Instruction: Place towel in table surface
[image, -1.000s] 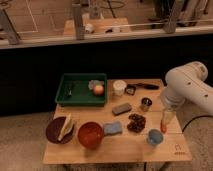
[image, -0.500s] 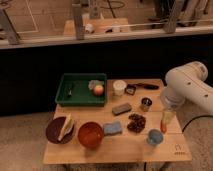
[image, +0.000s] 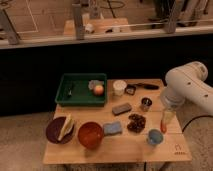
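Note:
A yellowish folded cloth that looks like the towel (image: 65, 126) lies in a dark round bowl (image: 52, 131) at the front left of the wooden table (image: 125, 150). My white arm (image: 187, 87) comes in from the right and bends down over the table's right edge. The gripper (image: 167, 111) hangs at its end, just above a red chili pepper, far to the right of the towel. I see nothing held in it.
A green tray (image: 75, 96) at the back left holds an apple (image: 99, 90) and a grey item. Also on the table are a white cup (image: 119, 87), a metal cup (image: 146, 103), a grey block (image: 121, 108), a blue sponge (image: 112, 128), a red bowl (image: 91, 134), a bunch of dark grapes and a blue cup (image: 154, 137).

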